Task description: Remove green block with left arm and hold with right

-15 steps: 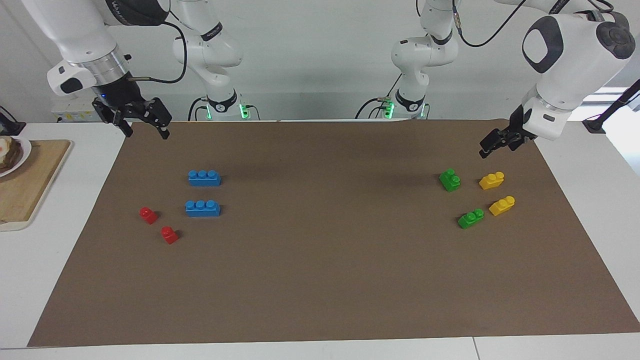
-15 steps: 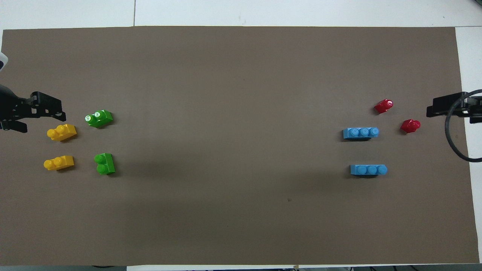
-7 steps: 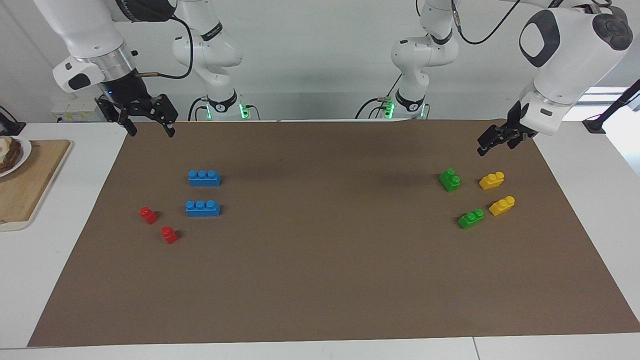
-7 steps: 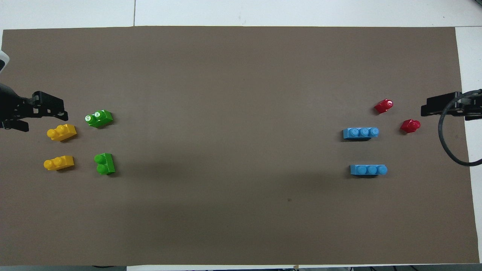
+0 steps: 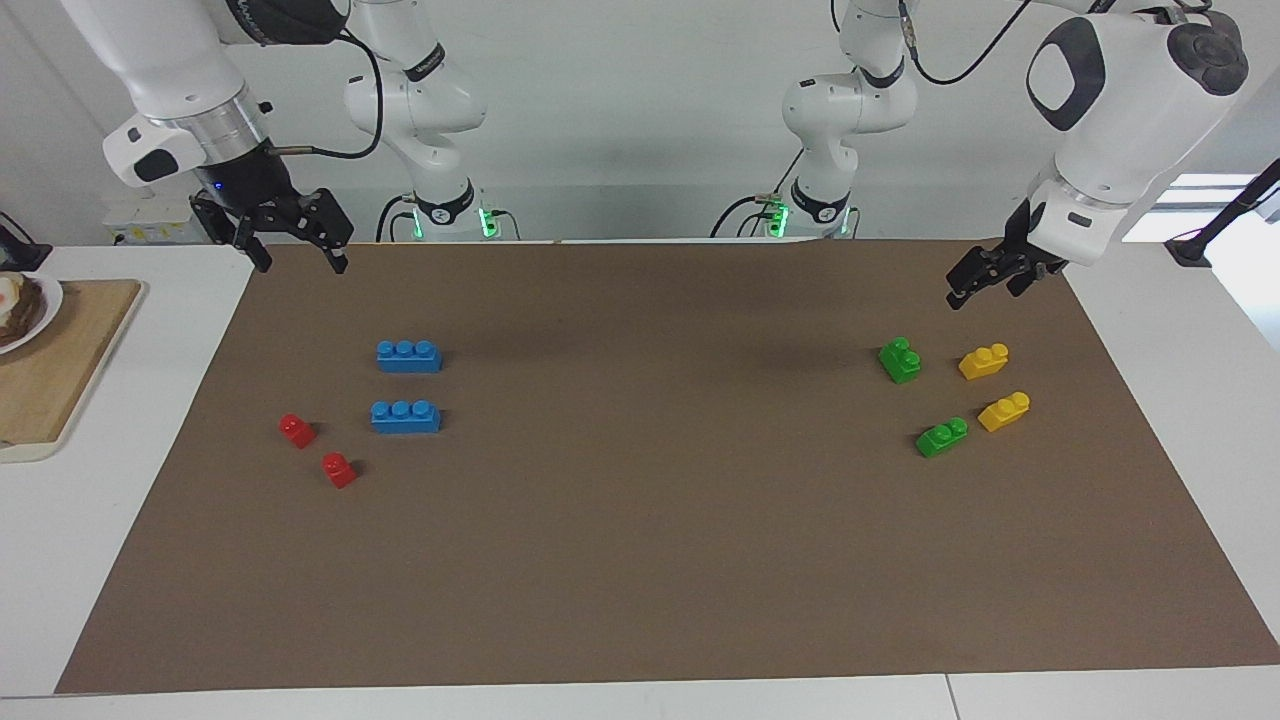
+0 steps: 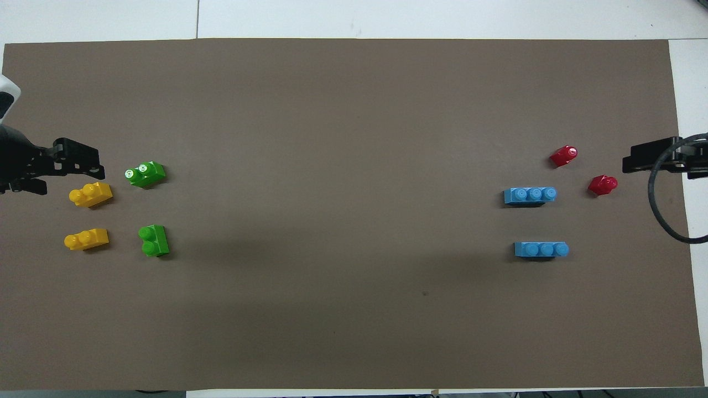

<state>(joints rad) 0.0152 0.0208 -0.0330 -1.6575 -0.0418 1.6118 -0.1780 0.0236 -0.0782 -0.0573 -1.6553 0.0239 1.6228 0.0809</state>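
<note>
Judging from how things lie, the task is at its very start; no brick is lifted and both arms carry nothing. Over the left end of the bench, about midway between front and back, at the left arm's end, hangs the left pincer (image 5: 985,283), its two fingers apart and empty, above the bricks and touching none; at the right arm's end the right pincer (image 5: 300,262) waits in the air, fingers wide apart.

Just past the left pincer lies the green block (image 5: 900,360), flat on the bench, studs up; it is small, bright green plastic, with two round studs on top, and it stands free, a yellow brick (image 5: 984,361) near it but not touching. Farther from the robots lies a second green brick (image 5: 941,437) of the same kind, beside another yellow one (image 5: 1004,411); which of the two greens is meant I cannot tell for sure, but the nearer seems likelier. What is left: the approach, the grasp, the lift, and the handing to the right pincer.
</note>
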